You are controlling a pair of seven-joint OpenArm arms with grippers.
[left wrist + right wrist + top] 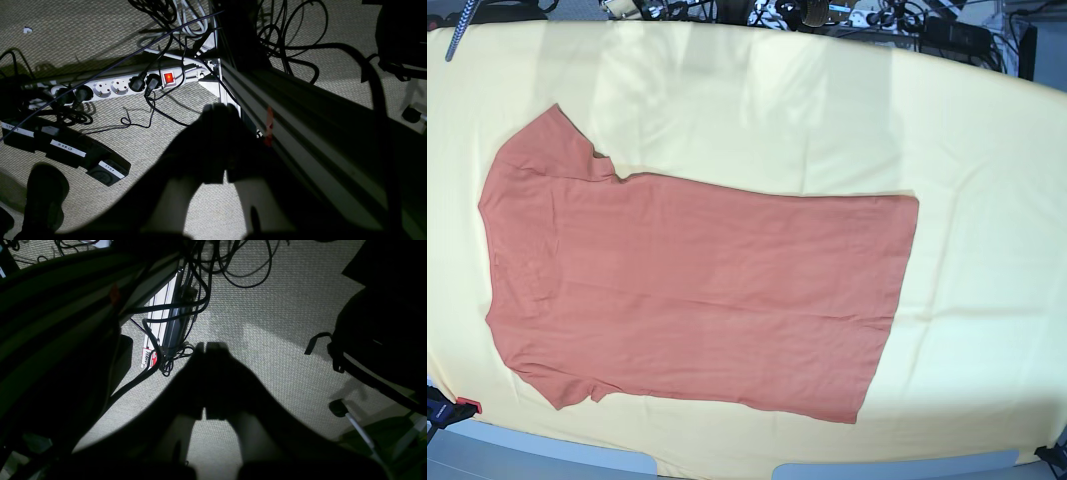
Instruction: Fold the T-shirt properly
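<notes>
Base view looks straight down at the table; both wrist views face the floor.

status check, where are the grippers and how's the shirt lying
Left gripper and right gripper shut, empty, hanging over the floor off the table. T-shirt flat and unfolded on the yellow cloth, sleeves at base view's left. Nothing on it.

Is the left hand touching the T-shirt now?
Apart. The base view shows the T-shirt lying flat with no hand on it; the left wrist view shows the left hand over the floor.
</notes>
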